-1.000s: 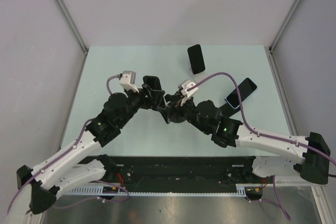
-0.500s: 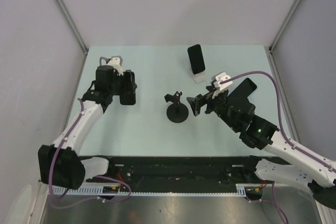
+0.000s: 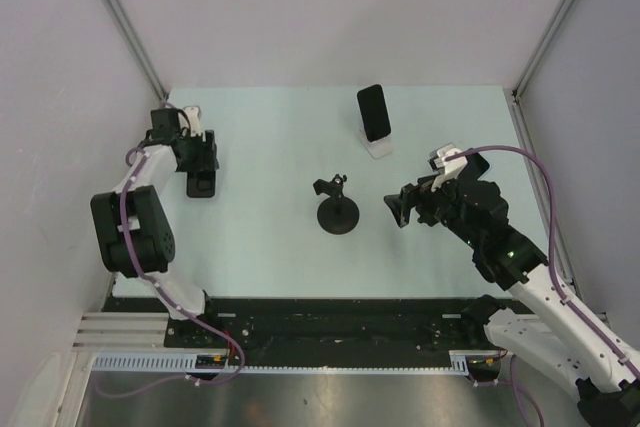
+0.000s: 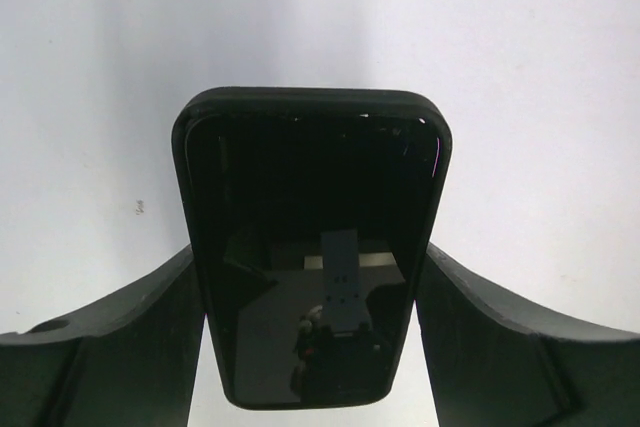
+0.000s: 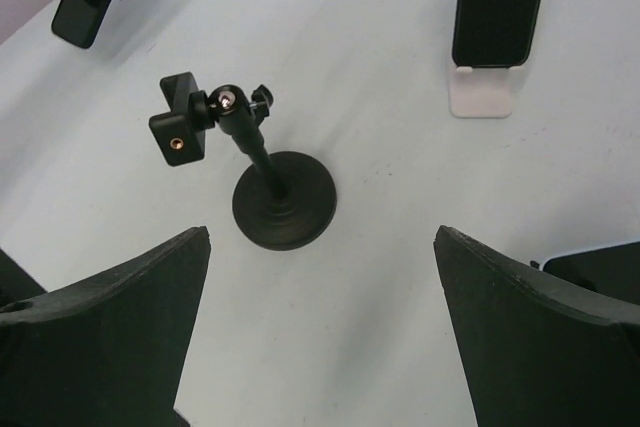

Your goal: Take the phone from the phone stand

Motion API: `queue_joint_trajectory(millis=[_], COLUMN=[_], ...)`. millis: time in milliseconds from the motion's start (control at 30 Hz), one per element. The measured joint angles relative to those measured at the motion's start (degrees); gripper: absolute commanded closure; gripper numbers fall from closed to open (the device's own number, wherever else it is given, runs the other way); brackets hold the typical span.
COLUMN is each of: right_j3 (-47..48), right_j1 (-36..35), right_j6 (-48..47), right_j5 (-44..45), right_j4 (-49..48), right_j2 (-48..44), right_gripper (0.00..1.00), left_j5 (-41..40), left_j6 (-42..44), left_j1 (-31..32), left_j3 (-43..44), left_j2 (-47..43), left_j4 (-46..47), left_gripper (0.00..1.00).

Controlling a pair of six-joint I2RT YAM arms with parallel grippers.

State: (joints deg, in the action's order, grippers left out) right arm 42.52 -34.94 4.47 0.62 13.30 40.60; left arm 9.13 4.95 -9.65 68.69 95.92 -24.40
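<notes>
My left gripper [image 3: 200,169] is shut on a black phone [image 4: 312,247], its fingers [image 4: 120,337] against both long edges. It holds the phone at the table's far left; the phone also shows in the right wrist view [image 5: 85,7]. The black phone stand [image 3: 338,209] stands mid-table with its clamp [image 5: 180,127] empty. My right gripper [image 3: 400,209] is open and empty, to the right of the stand and apart from it [image 5: 322,237].
A second black phone [image 3: 374,112] leans upright in a small white stand [image 3: 379,150] at the back centre. A dark phone corner [image 5: 600,267] shows at the right, under my right arm. White walls close in the table.
Both grippers left the black stand. My left arm swung to the far left with the phone in it. My right arm drew back to the right, open.
</notes>
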Motion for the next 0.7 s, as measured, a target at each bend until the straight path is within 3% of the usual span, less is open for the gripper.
queue_joint_trajectory(millis=[467,700], right_j3=[-0.8,-1.4], right_j1=[2.8,2.8], right_j6=[0.1,0.3], right_j5=[-9.4,-10.7], right_j4=[-0.2,-0.3], right_j2=[0.1,0.2], right_gripper=[0.00,0.00], left_j5=[1.7,3.0], left_j6=[9.8,12.7], left_j1=[-10.4,-10.8], left_j3=[5.2,5.9], left_j2=[10.7,13.9], left_j4=[-2.6,-3.4], left_gripper=[0.83,0.82])
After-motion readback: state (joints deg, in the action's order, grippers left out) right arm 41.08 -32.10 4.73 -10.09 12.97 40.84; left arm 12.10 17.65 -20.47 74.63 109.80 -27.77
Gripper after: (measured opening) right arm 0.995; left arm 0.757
